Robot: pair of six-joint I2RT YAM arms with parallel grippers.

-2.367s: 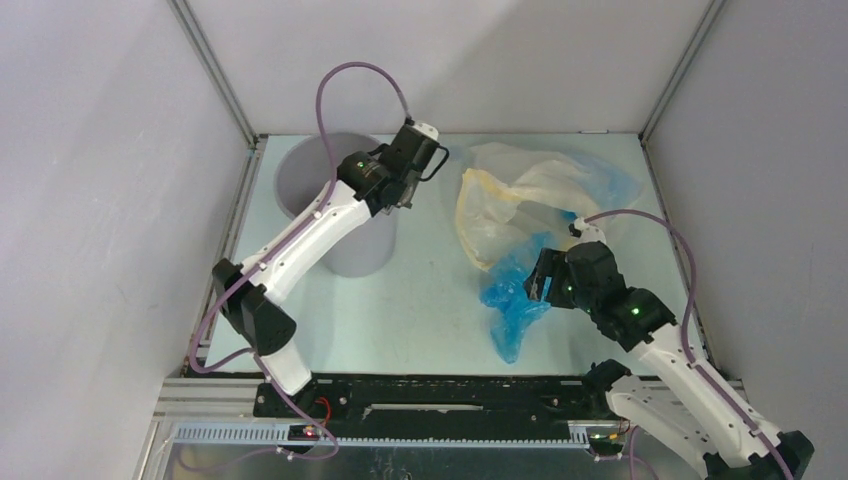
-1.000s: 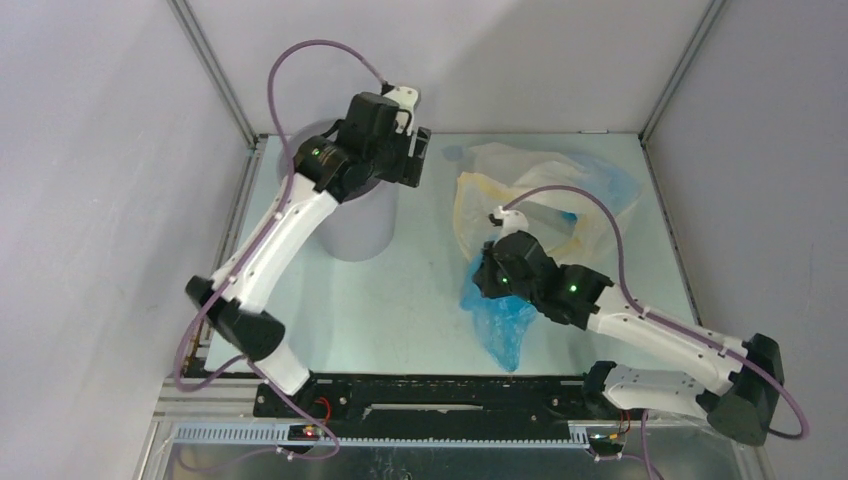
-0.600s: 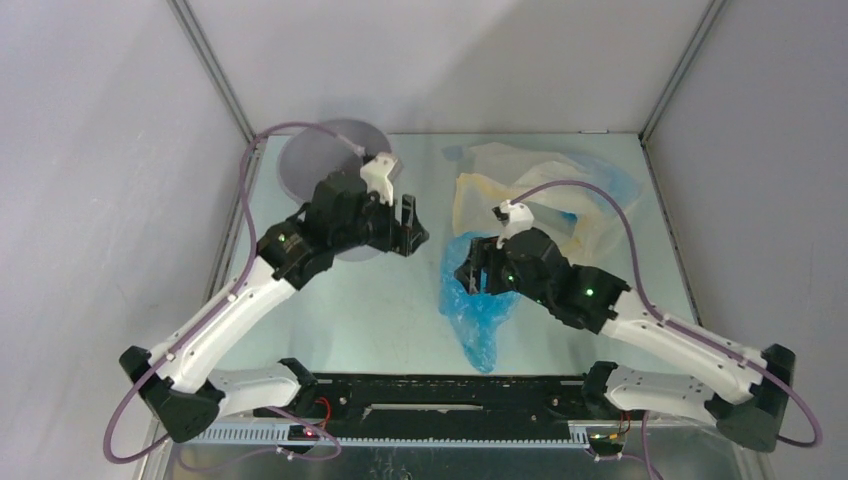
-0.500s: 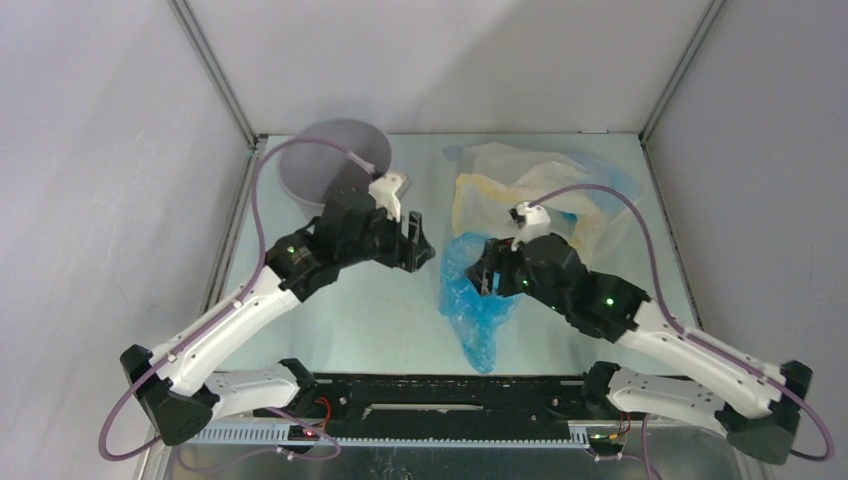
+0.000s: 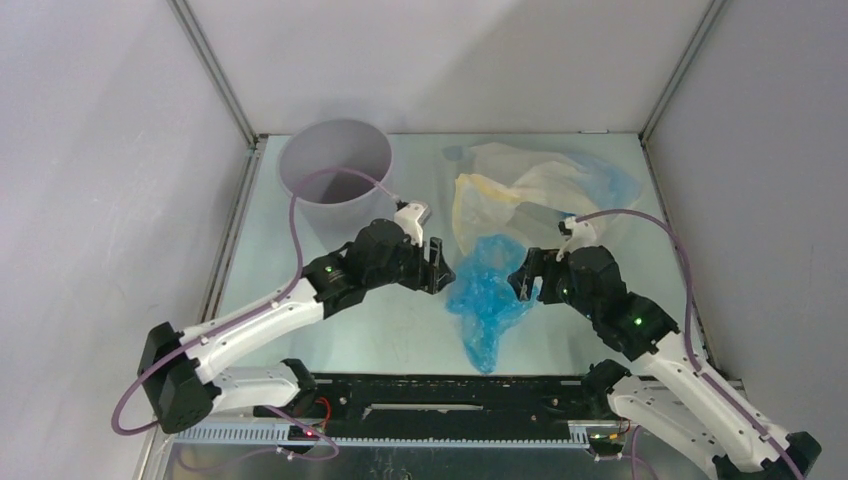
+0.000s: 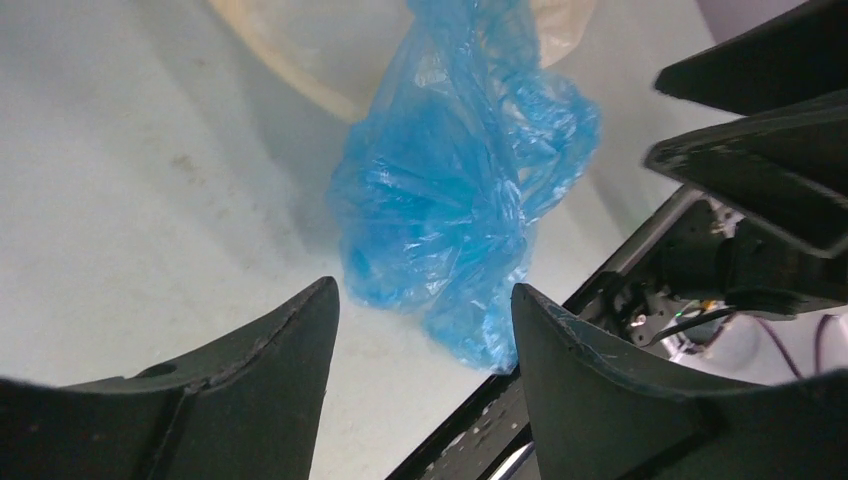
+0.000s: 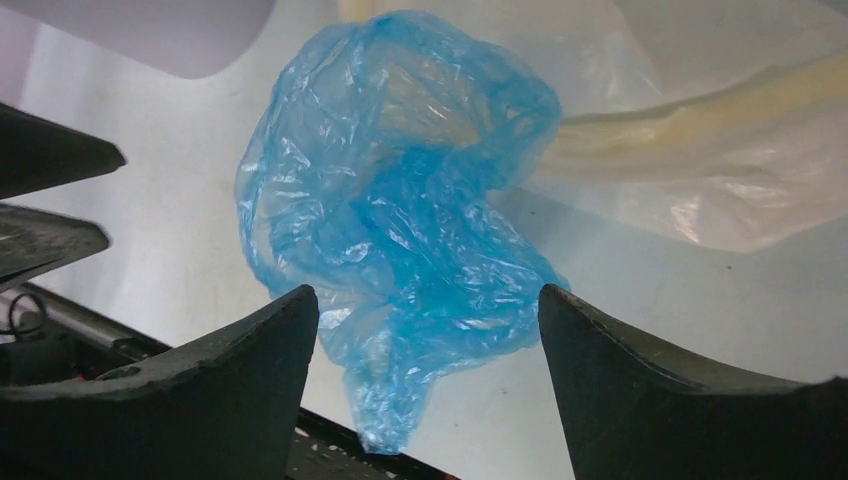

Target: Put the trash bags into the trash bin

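The bright blue trash bag [image 5: 487,295] lies crumpled on the table between my two grippers, with a tail trailing toward the near edge. Left of it, my left gripper [image 5: 441,272] is open, the bag [image 6: 460,190] just beyond its fingertips [image 6: 318,300]. My right gripper [image 5: 521,281] is open on the bag's right side, and nothing sits between its jaws. From the right wrist the bag [image 7: 400,210] fills the middle. A cream-yellow bag [image 5: 520,200] and a pale blue bag [image 5: 607,182] lie at the back right. The grey trash bin [image 5: 338,208] stands upright at the back left.
A black rail [image 5: 430,395] runs along the near edge, close to the blue bag's tail. Grey enclosure walls with metal posts [image 5: 215,80] close in the left, right and back sides. The cream-yellow bag [image 7: 700,190] lies just behind the blue one.
My left arm has swung down from the bin to the blue bag's left side. My right gripper dragged the blue bag leftward, let it go and drew back to the right.
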